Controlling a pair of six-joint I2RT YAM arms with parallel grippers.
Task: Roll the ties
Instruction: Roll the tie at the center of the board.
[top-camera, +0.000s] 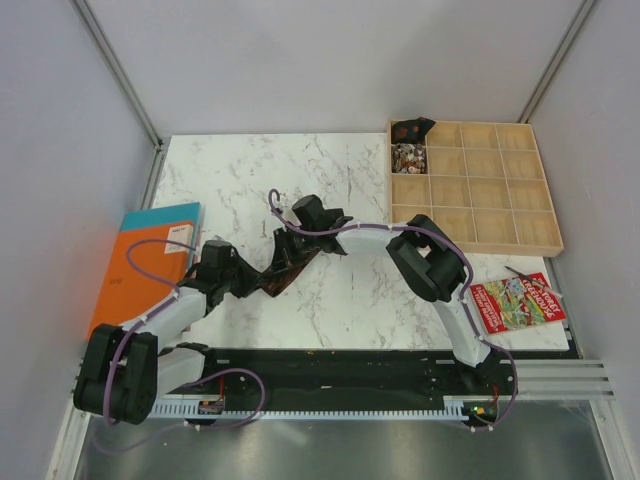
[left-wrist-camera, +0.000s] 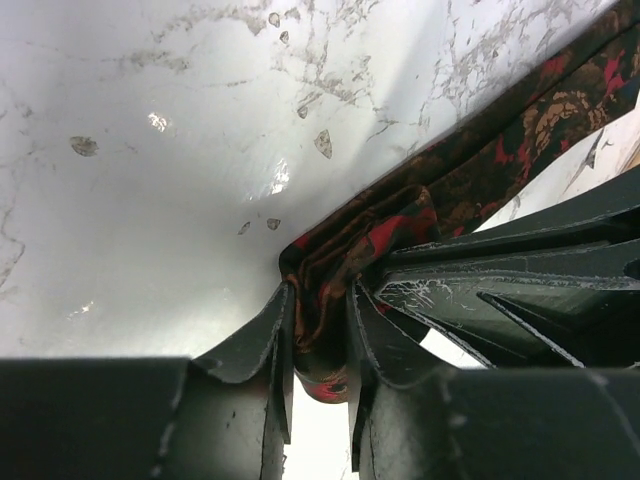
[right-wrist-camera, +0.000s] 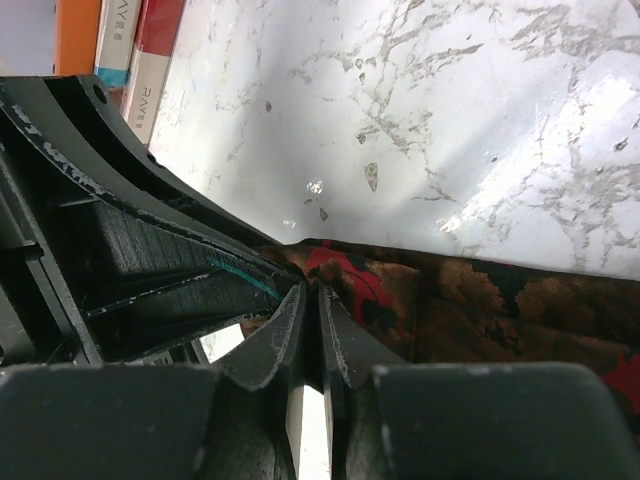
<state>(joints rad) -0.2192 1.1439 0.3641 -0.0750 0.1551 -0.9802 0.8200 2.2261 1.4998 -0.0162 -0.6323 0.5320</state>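
My left fingers (left-wrist-camera: 250, 350) are closed to a narrow gap on a bunched fold of the tie (left-wrist-camera: 335, 260). My right fingers (right-wrist-camera: 268, 335), almost together, nip its edge at their tips. It runs diagonally between them mid-desk (top-camera: 350, 290), near-left to far-right. I can't make out either end.

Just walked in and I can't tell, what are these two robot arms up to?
Both arms are working on one dark patterned tie in the middle of the marble table. The left hand is shut on a bunched fold of it, and the right hand pinches the fabric close beside it. The tie is crumpled, not yet a neat roll.
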